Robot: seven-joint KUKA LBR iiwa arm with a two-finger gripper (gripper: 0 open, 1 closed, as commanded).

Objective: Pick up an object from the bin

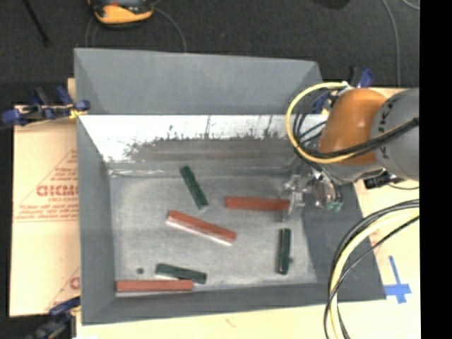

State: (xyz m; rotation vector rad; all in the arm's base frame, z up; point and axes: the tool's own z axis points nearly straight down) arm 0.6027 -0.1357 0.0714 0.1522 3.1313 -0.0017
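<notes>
Nearest me, along the front wall of the grey bin (pixel 95 210), a red bar (pixel 154 285) lies flat at the left. A dark green bar (pixel 181 273) lies just behind its right end, so close that I cannot tell whether they touch. Over by the right wall another green bar (pixel 284 251) lies pointing front to back, on its own. In the middle of the floor a red bar with a pale edge (pixel 201 228) lies slanted, its right end nearer the front.

Behind that, a plain red bar (pixel 254 203) lies crosswise in the right half. The gripper (pixel 295 198) sits low in the bin at this bar's right end, right against it. From here I cannot tell whether the gripper is open or closed, or whether it has the bar. To the left, a slanted green bar (pixel 193 186) lies apart from the rest. Farther back and to the right, the arm's orange cover (pixel 349 122) hangs over the bin's rim, with yellow and black cables (pixel 304 119) looped around it.
</notes>
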